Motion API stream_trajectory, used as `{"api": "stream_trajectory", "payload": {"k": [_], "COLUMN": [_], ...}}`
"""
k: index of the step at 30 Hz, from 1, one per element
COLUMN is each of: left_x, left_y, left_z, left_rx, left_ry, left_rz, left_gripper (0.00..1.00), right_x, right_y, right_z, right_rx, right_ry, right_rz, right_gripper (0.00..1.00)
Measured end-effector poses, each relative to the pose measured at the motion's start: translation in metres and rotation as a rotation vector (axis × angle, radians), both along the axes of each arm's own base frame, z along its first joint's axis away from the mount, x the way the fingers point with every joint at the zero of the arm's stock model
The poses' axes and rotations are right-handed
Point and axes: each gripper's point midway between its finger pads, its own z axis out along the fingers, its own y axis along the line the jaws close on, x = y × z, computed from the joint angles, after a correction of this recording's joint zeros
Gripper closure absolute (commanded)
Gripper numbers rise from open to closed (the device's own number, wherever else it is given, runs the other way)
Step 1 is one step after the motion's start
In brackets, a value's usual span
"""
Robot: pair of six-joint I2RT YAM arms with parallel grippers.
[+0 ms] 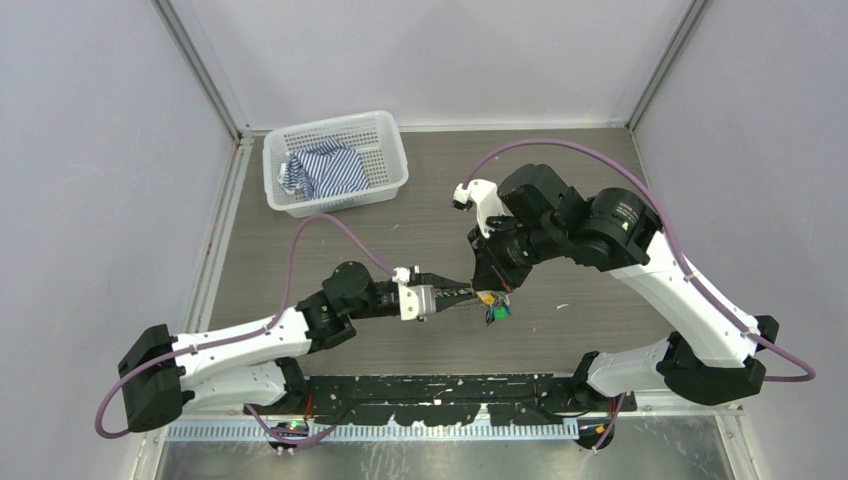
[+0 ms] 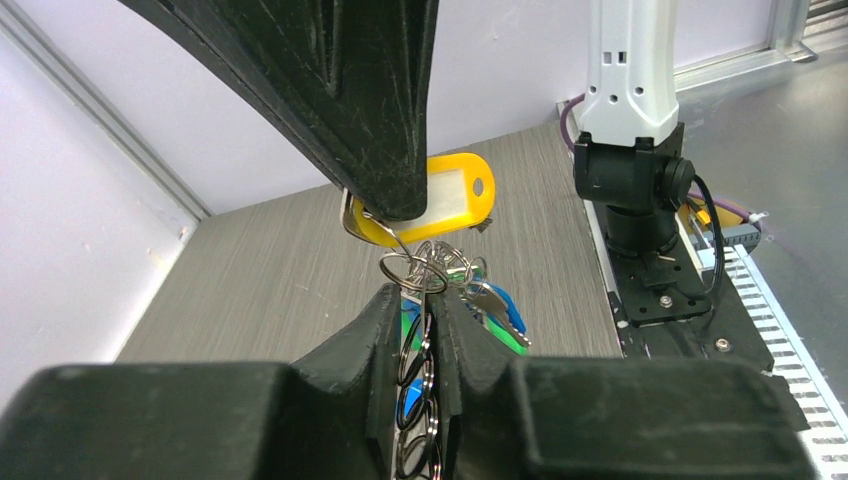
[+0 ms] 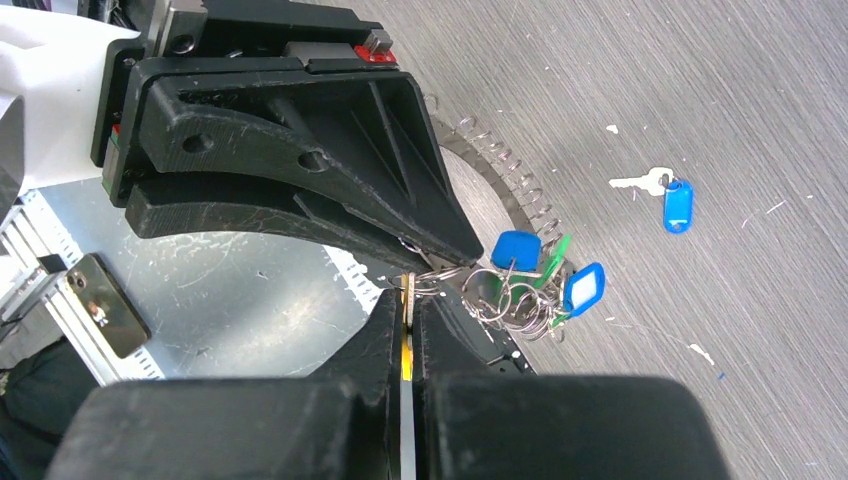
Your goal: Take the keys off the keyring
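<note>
Keys (image 1: 496, 310) hang in a tight bunch between your two grippers, lifted off the table (image 1: 430, 230) near its middle, slightly toward the near edge. Blue and green tags show among them.

Your left gripper (image 2: 420, 298) reaches in from the left. Its fingers are drawn almost together, with only a thin gap between them. The wire loops of the keyring (image 2: 416, 352) sit in that gap and are pinched there. The rest of the bunch spills out just past the fingertips.

Your right gripper (image 3: 406, 300) comes in from the far right, and its tips meet the left gripper's tips nearly nose to nose. Its fingers are fully closed on a yellow tag (image 2: 445, 195). The right wrist view shows the tag edge-on as a thin yellow strip between the pads. In the left wrist view it sticks out sideways from under the finger. A bit of silvery metal shows at the tag's clamped end. A thin wire loop runs from there down to the cluster of rings at the left fingertips.

One loose key with a blue tag (image 3: 668, 200) lies flat on the table, well apart from the bunch.

At the far left corner stands a white mesh basket (image 1: 390, 150) with a blue-and-white striped cloth (image 1: 325, 170) crumpled inside it.
</note>
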Motion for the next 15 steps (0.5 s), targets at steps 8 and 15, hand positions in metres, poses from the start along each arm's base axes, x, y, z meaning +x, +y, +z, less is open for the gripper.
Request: {"api": "stream_trajectory", "payload": {"k": [8, 15], "left_x": [0.009, 0.020], "left_y": [-0.001, 0.002], "left_z": [0.000, 0.001], "left_rx": [-0.014, -0.052], "left_ry": [0.055, 0.153], "left_rz": [0.057, 0.133], "left_gripper": [1.00, 0.99], "right_x": [0.002, 0.006], "right_y": [-0.001, -0.008], "right_z": [-0.001, -0.001], "right_rx": [-0.002, 0.021], "right_ry": [-0.010, -0.062], "right_rz": [-0.008, -0.043], "right_gripper": [0.99, 0.99]}}
